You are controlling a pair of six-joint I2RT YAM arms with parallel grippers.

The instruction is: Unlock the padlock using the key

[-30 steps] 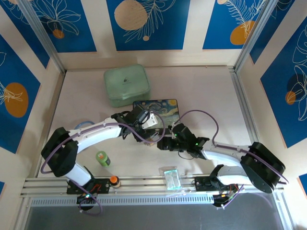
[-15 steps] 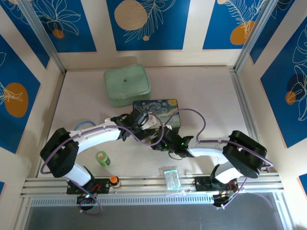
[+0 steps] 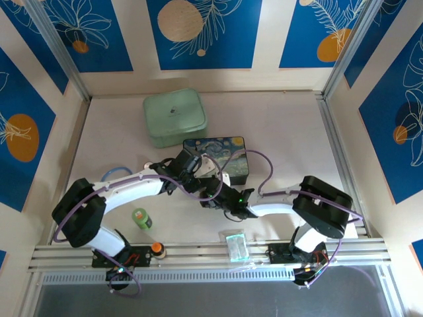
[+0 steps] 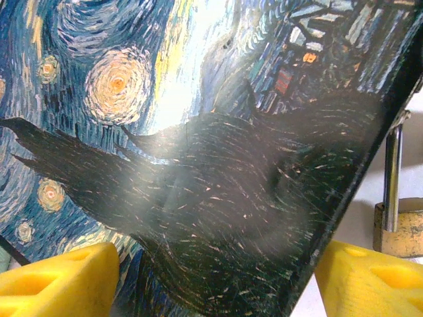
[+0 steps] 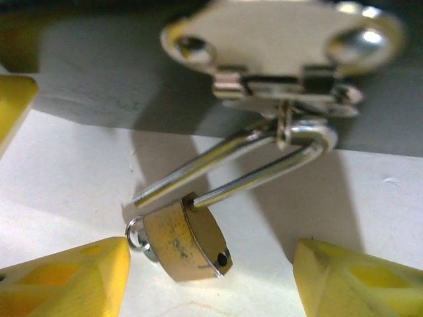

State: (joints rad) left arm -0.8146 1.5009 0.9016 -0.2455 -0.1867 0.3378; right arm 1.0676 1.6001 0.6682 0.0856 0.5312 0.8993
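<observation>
The padlock (image 5: 185, 241) is hung at 6 o'clock of the clasp (image 5: 277, 46), between the wide-open right jaws. The left jaws are spread wide over the box (image 4: 198, 165). The padlock should be pinched gently, not tugged

White links (image 3: 129, 187), black joints (image 3: 324, 205), purple cables (image 3: 271, 168); left claw (image 4: 211, 281) and right claw (image 5: 211, 277) show yellow, perhaps rubbery, fingers (image 5: 66, 277).

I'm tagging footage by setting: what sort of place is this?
Probably a lab robot test cell, not a home: a pale table boxed in by blue floral panels and metal rails, with two robot arms bolted at its near edge, at a painted box with a padlock.
</observation>
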